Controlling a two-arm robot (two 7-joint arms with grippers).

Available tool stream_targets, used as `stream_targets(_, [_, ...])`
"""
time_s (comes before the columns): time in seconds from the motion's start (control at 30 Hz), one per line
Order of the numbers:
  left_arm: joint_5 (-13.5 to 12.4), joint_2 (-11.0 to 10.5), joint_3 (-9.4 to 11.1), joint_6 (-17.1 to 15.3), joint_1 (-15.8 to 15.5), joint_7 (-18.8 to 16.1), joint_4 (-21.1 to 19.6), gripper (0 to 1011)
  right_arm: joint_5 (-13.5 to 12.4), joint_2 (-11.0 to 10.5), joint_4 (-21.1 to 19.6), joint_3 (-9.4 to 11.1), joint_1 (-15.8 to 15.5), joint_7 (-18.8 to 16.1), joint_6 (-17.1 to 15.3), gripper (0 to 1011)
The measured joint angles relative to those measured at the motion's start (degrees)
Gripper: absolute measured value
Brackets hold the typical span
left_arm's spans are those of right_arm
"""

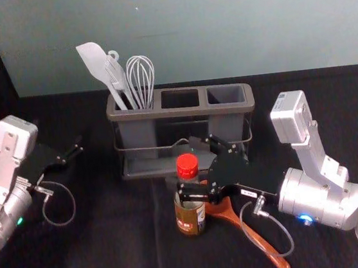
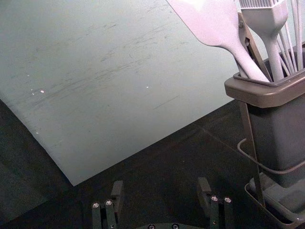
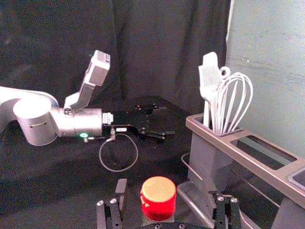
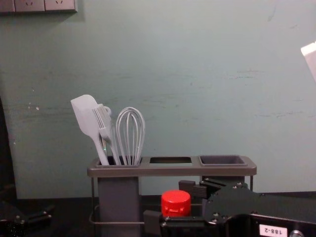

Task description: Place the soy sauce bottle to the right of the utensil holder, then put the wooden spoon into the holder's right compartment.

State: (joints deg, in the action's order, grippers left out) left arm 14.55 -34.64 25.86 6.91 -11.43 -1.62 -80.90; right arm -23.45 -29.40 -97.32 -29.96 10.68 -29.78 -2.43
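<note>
My right gripper point(image 1: 189, 166) reaches in from the right, low around the soy sauce bottle point(image 1: 191, 219), which stands upright in front of the utensil holder point(image 1: 154, 113). In the right wrist view, the right gripper point(image 3: 167, 195) is open, its fingers wide apart on either side of the bottle's red cap point(image 3: 158, 196). The wooden spoon point(image 1: 267, 247) lies on the table, partly hidden beneath the right gripper, handle towards the front right. The holder's right compartment point(image 1: 225, 95) looks empty. At the left, my left gripper point(image 1: 76, 151) stays parked; the left wrist view shows the left gripper point(image 2: 160, 198) open.
A white spatula point(image 1: 96, 62), a brush and a whisk point(image 1: 141, 80) stand in the holder's left compartment, rising above its rim. A pale wall point(image 1: 218, 26) is behind the black-covered table point(image 1: 114, 245).
</note>
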Motion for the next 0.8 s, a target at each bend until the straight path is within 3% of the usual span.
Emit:
stream_targets(0.13, [0.0, 0.0, 0.0, 0.0, 0.0, 0.0, 0.0, 1005, -0.1, -0.1, -0.1, 0.0, -0.1, 0.0, 0.0, 946])
stream_targets(0.5, [0.0, 0.0, 0.0, 0.0, 0.0, 0.0, 0.0, 1005, -0.2, -0.2, -0.2, 0.1, -0.1, 0.0, 0.0, 651])
stream_targets(0.63, [0.0, 0.0, 0.0, 0.0, 0.0, 0.0, 0.0, 1005, -0.2, -0.2, -0.3, 0.1, -0.1, -0.1, 0.0, 484])
stream_targets(0.8, [0.0, 0.0, 0.0, 0.0, 0.0, 0.0, 0.0, 1005, -0.3, -0.2, -0.3, 0.1, -0.2, -0.1, 0.0, 392])
